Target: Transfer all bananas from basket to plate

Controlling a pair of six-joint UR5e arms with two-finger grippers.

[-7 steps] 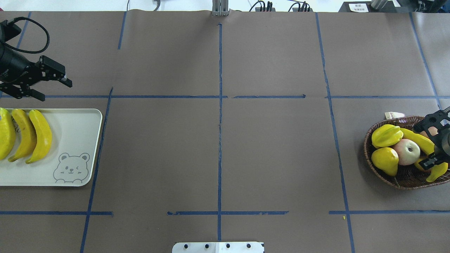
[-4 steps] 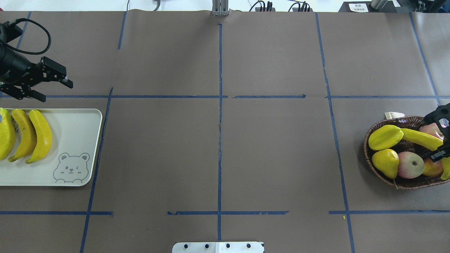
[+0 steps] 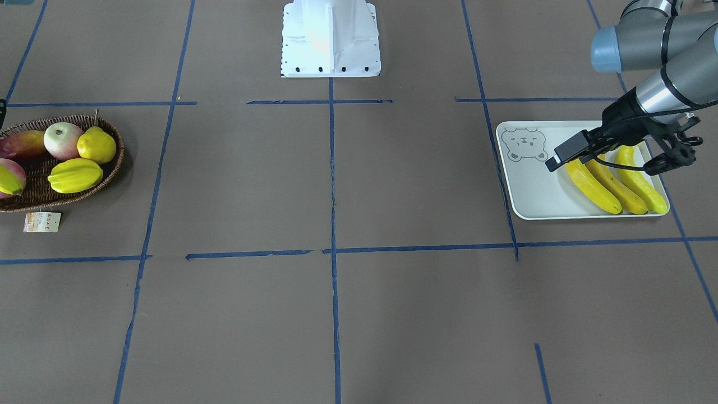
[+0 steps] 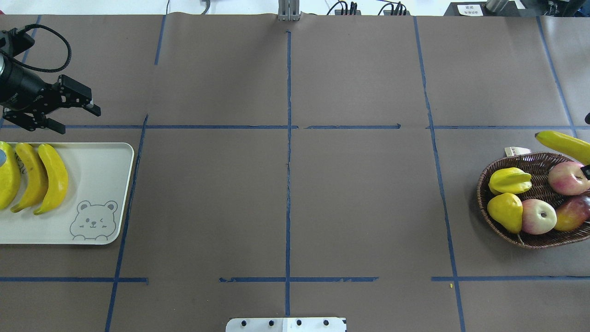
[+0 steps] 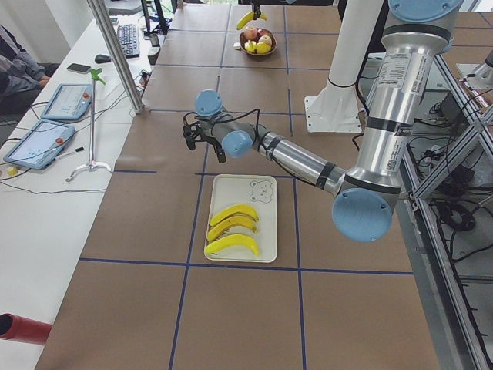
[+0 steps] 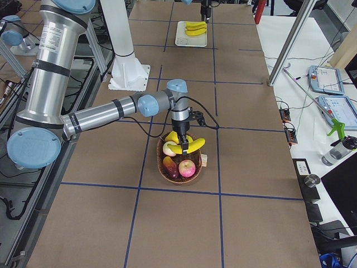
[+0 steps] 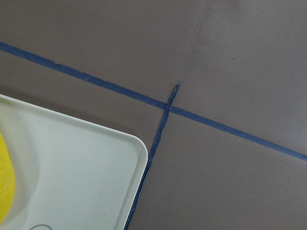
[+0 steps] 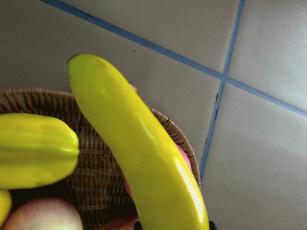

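The right jaws are clenched around the middle of a long curved glossy yellow banana; only dark slivers of them show at the lower edge of the right wrist view, on either side of the fruit. The banana is lifted clear of the other fruit, and one dark tip reaches out over the rim of the shallow oval dark-brown woven wicker basket. In the basket lie a ridged yellow starfruit, a yellow lemon-like fruit, two red-and-cream apples and a darker red fruit. A small paper tag lies on the tabletop just beside the basket. The left jaws are released and empty, raised above the brown paper-covered tabletop near the white rectangular plate, well apart from the basket. Three yellow bananas lie side by side on the plate, at the end away from its grey bear-face drawing. Blue tape lines divide the tabletop into rectangles.
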